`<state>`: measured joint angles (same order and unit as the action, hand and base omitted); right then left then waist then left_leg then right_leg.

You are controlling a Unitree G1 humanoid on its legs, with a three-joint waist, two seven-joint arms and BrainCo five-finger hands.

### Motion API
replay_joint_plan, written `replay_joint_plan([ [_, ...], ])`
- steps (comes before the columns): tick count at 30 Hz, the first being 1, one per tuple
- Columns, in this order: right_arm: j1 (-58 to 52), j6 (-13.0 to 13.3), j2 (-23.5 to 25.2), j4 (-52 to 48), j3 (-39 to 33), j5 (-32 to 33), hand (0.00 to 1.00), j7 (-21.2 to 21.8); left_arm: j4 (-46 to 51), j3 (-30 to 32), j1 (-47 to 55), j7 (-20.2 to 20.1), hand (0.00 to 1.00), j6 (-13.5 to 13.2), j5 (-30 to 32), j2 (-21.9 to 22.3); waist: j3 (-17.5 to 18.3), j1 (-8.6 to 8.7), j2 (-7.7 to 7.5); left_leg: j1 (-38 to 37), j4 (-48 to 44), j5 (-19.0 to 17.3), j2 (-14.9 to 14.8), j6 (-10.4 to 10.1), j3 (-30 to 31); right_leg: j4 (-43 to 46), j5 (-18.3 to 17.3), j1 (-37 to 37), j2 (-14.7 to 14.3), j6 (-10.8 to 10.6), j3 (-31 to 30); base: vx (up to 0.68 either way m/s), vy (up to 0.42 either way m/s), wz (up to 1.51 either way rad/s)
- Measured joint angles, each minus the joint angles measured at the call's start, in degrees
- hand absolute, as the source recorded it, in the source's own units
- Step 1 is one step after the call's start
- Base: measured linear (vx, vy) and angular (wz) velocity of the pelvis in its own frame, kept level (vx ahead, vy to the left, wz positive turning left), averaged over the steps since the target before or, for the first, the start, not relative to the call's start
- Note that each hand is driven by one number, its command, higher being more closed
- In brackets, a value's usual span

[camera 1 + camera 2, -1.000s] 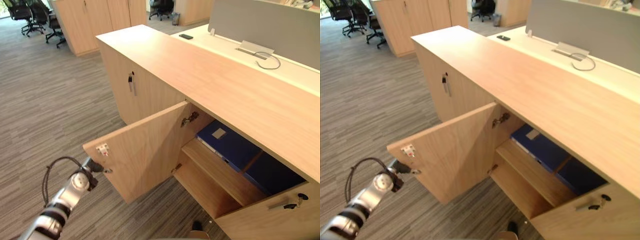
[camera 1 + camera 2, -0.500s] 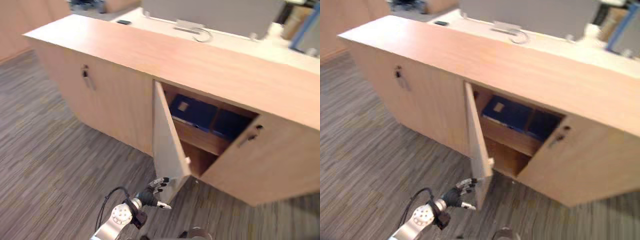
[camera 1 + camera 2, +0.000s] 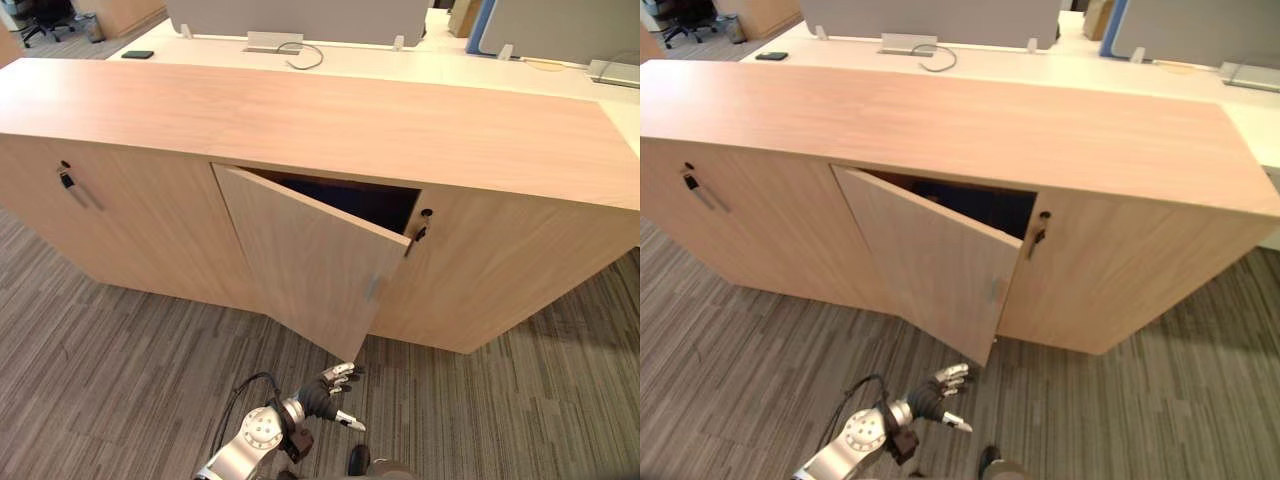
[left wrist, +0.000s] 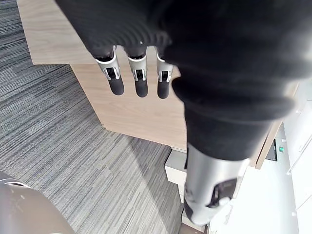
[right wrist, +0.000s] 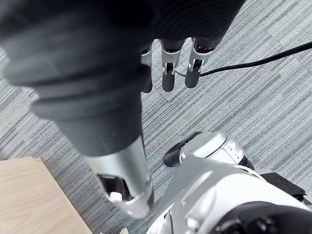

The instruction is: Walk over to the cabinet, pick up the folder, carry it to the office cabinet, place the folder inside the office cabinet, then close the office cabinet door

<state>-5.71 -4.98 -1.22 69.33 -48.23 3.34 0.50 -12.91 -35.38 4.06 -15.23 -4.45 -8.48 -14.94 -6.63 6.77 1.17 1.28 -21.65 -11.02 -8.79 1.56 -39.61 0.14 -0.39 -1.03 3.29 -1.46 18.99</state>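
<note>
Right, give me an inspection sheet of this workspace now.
Surface: cabinet top bare wood.
Job's things: office cabinet door ajar; dark blue inside the gap, likely the folder.
Clutter: small dark item on the desk behind.
Hands: left hand open, fingers by the door's lower corner, contact unclear; right hand open over carpet.
Cables: a grey cable loops on that desk.
Surroundings: partitions, office chairs.

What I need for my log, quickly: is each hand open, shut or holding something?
Left hand: open, fingers spread, by the lower corner of the cabinet door, holding nothing.
Right hand: open, fingers straight over the carpet, holding nothing.
</note>
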Motion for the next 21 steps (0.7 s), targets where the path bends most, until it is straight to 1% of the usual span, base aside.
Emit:
replay_joint_plan([
  [1, 0.01, 0.0, 0.01, -0.03, 0.0, 0.01, 0.0, -0.08, -0.15, 1.69, 0.7, 0.19, 0.0, 0.0, -0.18, 0.77, -0.05, -0.08, 0.05, 0.94, -3.24, -0.03, -0.97, 0.03, 1.07, 0.13, -0.01, -0.05, -0.05, 0.01, -0.79, 0.07, -0.112, -0.43],
  [2, -0.05, 0.02, -0.1, -0.1, 0.01, 0.07, 0.0, -0.35, -1.36, 4.66, 1.51, 0.7, 0.0, 0.0, -1.25, 2.36, -0.34, -0.29, 0.54, 2.51, -8.13, -0.03, -2.25, 0.03, 4.41, 0.5, -0.05, -0.68, -0.35, 0.4, -1.89, 0.1, -0.128, -0.48],
  [3, -0.14, 0.07, -0.29, -0.3, 0.06, 0.24, 0.0, -0.8, -4.13, 7.83, 1.77, 1.76, 0.0, 0.06, -3.09, 4.82, -0.86, -0.3, 1.28, 4.92, -13.26, -0.1, -2.95, -0.09, 9.98, 0.87, 0.19, -1.39, -0.6, 1.34, -2.65, 0.07, -0.083, -0.42],
  [4, -0.33, 0.08, -0.3, -0.35, 0.14, 0.3, 0.0, -0.98, -5.95, 9.22, 1.89, 2.5, 0.0, 0.1, -4.62, 6.05, -1.1, -0.43, 1.45, 5.44, -14.29, -1.14, -2.69, -0.75, 13.09, 0.94, 0.14, -1.75, -0.69, 1.47, -3.25, 0.08, -0.008, -0.66],
  [5, -0.38, 0.15, -0.64, -0.95, 1.2, 1.03, 0.0, -1.58, -11.63, 13.83, 2.14, 3.85, 0.0, 0.26, -8.21, 9.03, -1.4, -1.33, 2.63, 5.72, -12.93, -3.74, -0.26, -2.57, 23.03, 1.41, -0.1, -2.38, -0.8, 1.78, -5.71, 0.04, 0.051, -0.7],
  [6, -0.22, 0.27, -0.6, -1.11, 2.01, 1.4, 0.0, -1.79, -13.16, 15.59, 2.4, 4.61, 0.0, 0.31, -9.18, 9.62, -1.42, -1.71, 2.68, 5.73, -11.5, -4.08, 0.73, -2.84, 26.09, 1.55, -0.19, -2.34, -0.78, 1.89, -6.91, 0.04, 0.078, -0.92],
  [8, 0.04, 0.64, -0.62, -1.26, 4.65, 2.52, 0.0, -2.02, -16.63, 20.42, 2.98, 6.75, 0.0, 0.19, -10.64, 10.95, -1.48, -2.7, 2.64, 5.64, -6.39, -4.42, 3.65, -3.7, 34.41, 2.06, -0.35, -1.94, -0.64, 1.72, -9.38, 0.0, 0.104, -0.67],
  [9, 0.03, 0.82, -0.79, -1.74, 6.05, 2.73, 0.0, -2.4, -19.99, 24.47, 2.93, 8.78, 0.0, -0.18, -11.5, 12.04, -1.49, -3.02, 2.73, 5.38, -0.62, -3.46, 5.87, -5.37, 42.04, 2.38, -0.76, -1.57, -0.61, 1.02, -10.43, -0.01, 0.22, -0.55],
  [10, -0.25, 1.36, -0.86, -2.25, 7.41, 3.56, 0.0, -3.22, -24.59, 28.48, 2.87, 11.76, 0.0, -1.56, -12.38, 12.8, -1.71, -3.35, 2.72, 3.68, 2.63, 1.33, 6.84, -5.84, 45.84, 2.11, -0.93, -1.89, -0.88, 0.1, -11.67, 0.01, 0.227, -0.5],
  [11, -0.28, 1.71, -0.58, -2.46, 7.84, 3.83, 0.0, -3.54, -27.4, 30.69, 2.72, 12.86, 0.0, -2.03, -12.74, 12.73, -1.61, -3.56, 2.65, 2.71, 3.56, 1.66, 7.19, -5.31, 45.5, 1.58, -0.66, -2.49, -0.85, -0.34, -12.31, 0.06, 0.212, -0.38],
  [12, -0.88, 1.93, 0.31, -4.32, 10.25, 4.59, 0.0, -3.72, -33.89, 36.71, 2.26, 14.38, 0.0, -1.9, -16.0, 12.75, -1.48, -3.44, 1.77, 1.69, 5.36, 1.44, 7.67, -4.87, 43.7, 0.7, -0.25, -3.52, -0.03, -0.87, -12.97, 0.1, 0.116, -0.28],
  [13, -1.18, 2.01, 0.38, -5.13, 11.57, 4.63, 0.0, -3.81, -35.48, 39.12, 2.5, 14.82, 0.0, -1.82, -17.33, 12.72, -1.55, -3.53, 1.55, 1.49, 5.65, 1.44, 7.66, -4.86, 42.91, 0.78, -0.19, -3.38, 0.26, -1.0, -13.12, 0.11, 0.127, -0.28],
  [14, -1.69, 2.28, 0.39, -6.48, 13.59, 4.66, 0.0, -3.87, -38.37, 43.14, 3.38, 15.13, 0.0, -1.66, -19.51, 12.55, -1.38, -3.62, 1.25, 0.95, 6.28, 1.37, 7.97, -4.43, 42.11, 0.87, -0.13, -3.23, 0.72, -1.07, -13.55, 0.08, 0.101, -0.24],
  [15, -1.93, 2.43, 0.4, -6.81, 14.28, 4.67, 0.0, -3.89, -39.76, 45.13, 3.95, 15.17, 0.0, -1.61, -20.15, 12.55, -1.15, -3.71, 1.27, 0.42, 7.27, 1.84, 8.2, -4.07, 41.84, 0.86, -0.13, -3.2, 0.91, -1.19, -13.93, 0.15, 0.113, -0.26],
  [16, -2.31, 2.5, 0.45, -6.81, 14.91, 4.77, 0.0, -3.89, -42.23, 48.39, 5.33, 15.21, 0.0, -1.49, -20.61, 12.54, 0.01, -3.84, 1.19, -0.53, 9.63, 2.67, 8.52, -3.93, 41.12, 0.78, -0.34, -2.79, 1.27, -1.48, -14.55, 0.16, 0.063, -0.19],
  [17, -2.97, 2.58, 0.24, -6.84, 16.05, 4.97, 0.0, -3.88, -43.86, 50.09, 6.21, 15.21, 0.0, -1.37, -20.61, 12.51, 1.09, -3.96, 1.13, -0.81, 11.16, 3.34, 8.59, -3.36, 40.62, 0.64, -0.49, -2.31, 1.45, -1.67, -14.63, 0.23, 0.037, -0.21],
  [18, -2.96, 2.75, 0.2, -6.85, 16.35, 5.08, 0.0, -3.85, -45.62, 52.29, 7.08, 15.21, 0.0, -1.08, -20.33, 12.52, 1.57, -4.39, 1.09, -1.9, 12.69, 3.8, 8.58, -3.22, 40.25, 0.22, -0.53, -2.36, 1.45, -1.73, -14.7, 0.24, -0.003, -0.15],
  [20, -2.94, 2.86, 0.23, -6.87, 16.96, 5.5, 0.0, -3.82, -46.77, 55.18, 8.09, 15.17, 0.0, -0.54, -20.11, 13.36, 1.86, -4.73, 1.06, -2.67, 13.32, 4.04, 8.31, -3.19, 40.2, 0.1, -0.57, -2.62, 1.13, -1.79, -14.52, 0.22, -0.011, -0.05],
  [21, -3.0, 2.92, 0.34, -6.87, 17.1, 5.67, 0.0, -3.74, -47.06, 57.24, 8.2, 15.0, 0.0, -0.26, -20.12, 14.54, 1.83, -4.92, 1.01, -3.51, 13.43, 4.03, 8.03, -3.2, 40.2, 0.09, -0.57, -3.41, 0.94, -1.78, -14.42, 0.11, -0.009, 0.02],
])
